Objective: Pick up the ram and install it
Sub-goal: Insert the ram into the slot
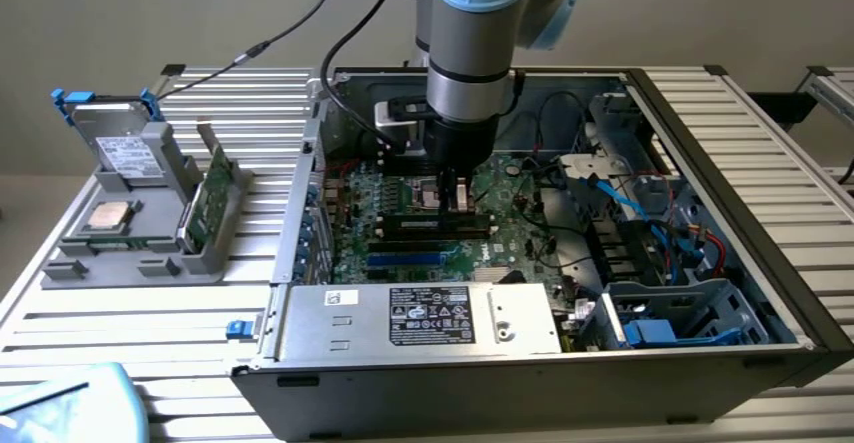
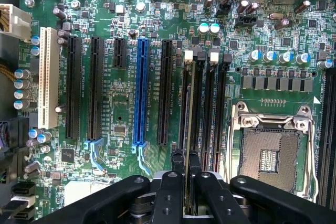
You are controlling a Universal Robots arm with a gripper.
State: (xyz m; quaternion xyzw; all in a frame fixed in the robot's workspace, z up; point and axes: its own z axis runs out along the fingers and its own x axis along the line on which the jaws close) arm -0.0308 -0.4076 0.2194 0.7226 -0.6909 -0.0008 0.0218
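Observation:
My gripper (image 1: 451, 191) hangs inside the open computer case (image 1: 747, 223), low over the motherboard (image 1: 514, 198). It is shut on the ram (image 2: 187, 108), which the wrist view shows edge-on as a thin strip running out from between the black fingers (image 2: 176, 169). That strip lies along the leftmost of the black memory slots (image 2: 215, 108), beside the open processor socket (image 2: 273, 150). In the exterior view the ram (image 1: 430, 226) is a dark horizontal bar right under the fingers, at the level of the slots. Whether it is seated I cannot tell.
A silver power supply (image 1: 420, 318) fills the case's near side, with blue cables (image 1: 641, 213) and a drive cage (image 1: 667, 313) toward the exterior view's right. Outside the case on the left, a grey fixture (image 1: 134, 233) holds a green board (image 1: 200, 208), a silver processor (image 1: 107, 218) and a drive (image 1: 127, 153).

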